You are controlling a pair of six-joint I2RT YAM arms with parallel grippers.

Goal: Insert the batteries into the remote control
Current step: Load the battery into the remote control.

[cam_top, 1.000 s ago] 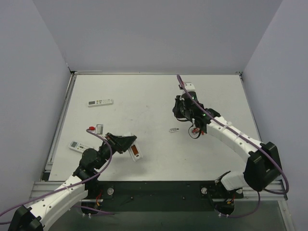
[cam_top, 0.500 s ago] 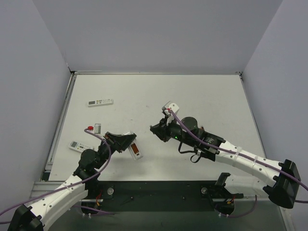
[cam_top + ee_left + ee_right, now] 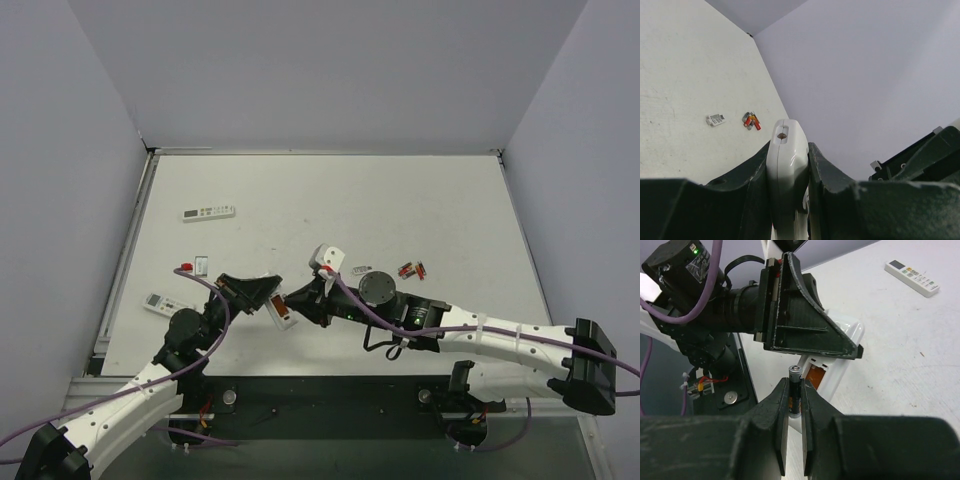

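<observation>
My left gripper [image 3: 262, 292] is shut on the small white remote control [image 3: 282, 315], gripping it by its sides [image 3: 786, 165] near the table's front left. Its open back shows an orange battery bay [image 3: 815, 375]. My right gripper [image 3: 297, 302] is shut on one dark battery [image 3: 795, 392], which stands upright between the fingers, its tip just beside the bay's near end. Whether it touches the remote I cannot tell. Several loose batteries [image 3: 412, 270] with red and orange markings lie in a heap to the right [image 3: 751, 120].
A small white piece [image 3: 337, 268] lies left of the heap. A grey-beige cover [image 3: 205, 266] with a red item [image 3: 188, 266] beside it lies at the left. A longer white remote with a display [image 3: 165, 304] and another white remote [image 3: 208, 212] lie further left.
The right arm has swung from the back right of the table, leftward and toward the front, bringing its battery up to the remote held by the left gripper. The left arm has stayed put.
</observation>
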